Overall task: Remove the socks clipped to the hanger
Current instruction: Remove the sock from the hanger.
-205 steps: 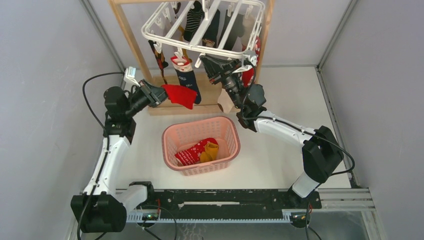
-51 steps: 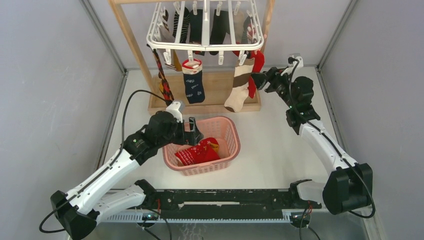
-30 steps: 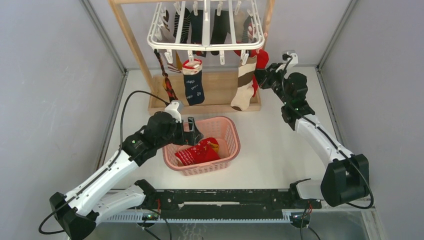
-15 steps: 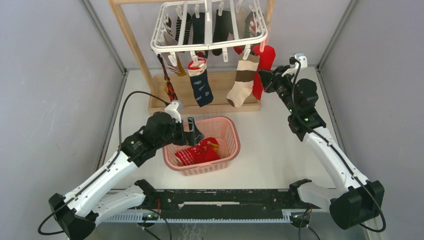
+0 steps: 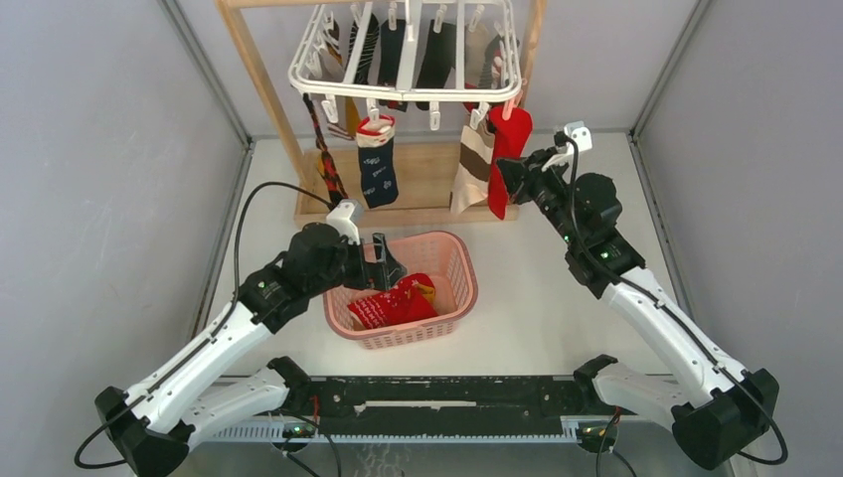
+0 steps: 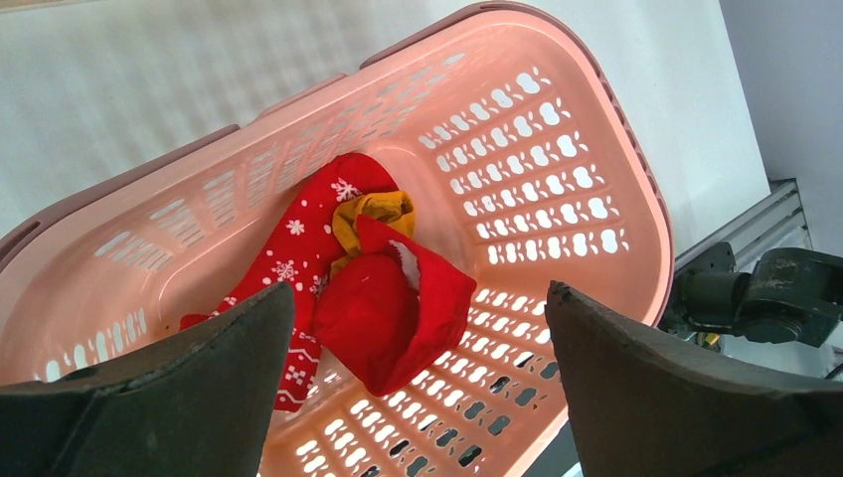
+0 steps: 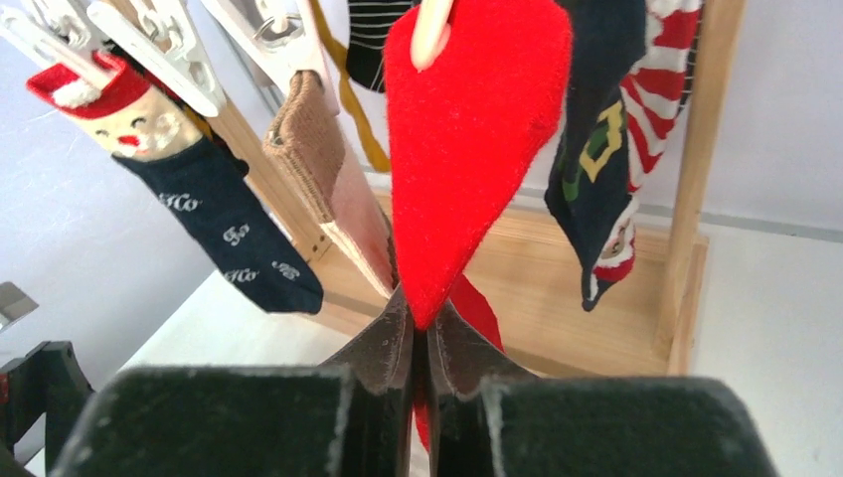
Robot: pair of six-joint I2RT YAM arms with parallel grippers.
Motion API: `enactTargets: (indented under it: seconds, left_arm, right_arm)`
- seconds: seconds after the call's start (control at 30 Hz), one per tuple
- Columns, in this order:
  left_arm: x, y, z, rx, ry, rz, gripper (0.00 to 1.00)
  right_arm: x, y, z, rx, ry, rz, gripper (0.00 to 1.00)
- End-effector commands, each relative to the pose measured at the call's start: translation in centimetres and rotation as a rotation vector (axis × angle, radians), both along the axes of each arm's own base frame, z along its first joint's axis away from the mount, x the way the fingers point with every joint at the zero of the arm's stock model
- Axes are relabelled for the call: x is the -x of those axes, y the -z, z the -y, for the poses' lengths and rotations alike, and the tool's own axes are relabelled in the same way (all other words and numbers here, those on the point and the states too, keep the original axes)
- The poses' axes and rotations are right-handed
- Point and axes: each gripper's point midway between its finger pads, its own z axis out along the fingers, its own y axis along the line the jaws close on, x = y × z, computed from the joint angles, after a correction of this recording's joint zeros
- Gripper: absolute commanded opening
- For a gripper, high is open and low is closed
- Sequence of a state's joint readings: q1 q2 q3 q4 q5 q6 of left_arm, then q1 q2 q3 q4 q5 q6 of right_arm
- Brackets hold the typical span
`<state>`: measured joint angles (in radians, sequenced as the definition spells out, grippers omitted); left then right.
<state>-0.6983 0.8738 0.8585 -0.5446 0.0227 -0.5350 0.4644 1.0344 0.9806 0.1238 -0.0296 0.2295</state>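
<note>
Inside basket (image 6: 596, 149) three socks (image 6: 298, 248), left end effector (image 6: 418, 288) apart, right end effector (image 7: 420, 333) clamped on red sock (image 7: 467, 149)

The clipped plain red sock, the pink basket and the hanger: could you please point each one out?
red sock (image 7: 467, 149): right wrist view, middle of its body.
basket (image 6: 557, 159): left wrist view, perforated side wall.
hanger (image 5: 403, 94): top view, front rail of the white frame.

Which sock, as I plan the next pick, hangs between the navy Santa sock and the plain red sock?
The brown-banded sock hangs between them, shown in the right wrist view.
</note>
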Motion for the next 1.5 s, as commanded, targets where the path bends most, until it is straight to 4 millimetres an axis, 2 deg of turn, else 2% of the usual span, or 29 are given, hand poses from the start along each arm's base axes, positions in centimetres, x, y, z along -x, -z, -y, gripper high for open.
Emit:
enactTargets:
  seconds: [0.0, 0.2, 0.5, 0.73, 0.9, 1.13, 1.47]
  left_arm:
    - [-0.2, -4.3, 0.8, 0.094, 0.01, 0.082, 1.0]
    - [-0.1, -4.8, 0.8, 0.105, 0.014, 0.089, 1.0]
    - [0.0, -5.6, 1.0, 0.123, 0.025, 0.1, 1.0]
    - [0.2, -5.8, 0.8, 0.129, 0.024, 0.112, 1.0]
    - [0.2, -5.9, 0.8, 0.133, 0.024, 0.115, 1.0]
    - [0.0, -6.9, 1.3, 0.16, 0.036, 0.133, 1.0]
    - [-1.5, -8.0, 4.2, 0.232, 0.093, 0.185, 1.0]
  right_arm:
    - [0.9, -0.8, -1.3, 0.013, -0.018, 0.036, 0.1]
    - [1.8, -0.5, -4.3, 0.017, -0.075, 0.035, 0.1]
    - [3.2, -1.2, -9.1, 0.024, -0.173, 0.043, 0.09]
    - [4.2, -1.3, -13.7, 0.043, -0.256, 0.04, 0.09]
    - [5.1, -1.8, -16.1, 0.048, -0.305, 0.046, 0.09]
    - [6.5, -1.7, -17.1, 0.058, -0.331, 0.031, 0.09]
    - [8.3, -1.9, -17.5, 0.002, -0.4, -0.027, 0.09]
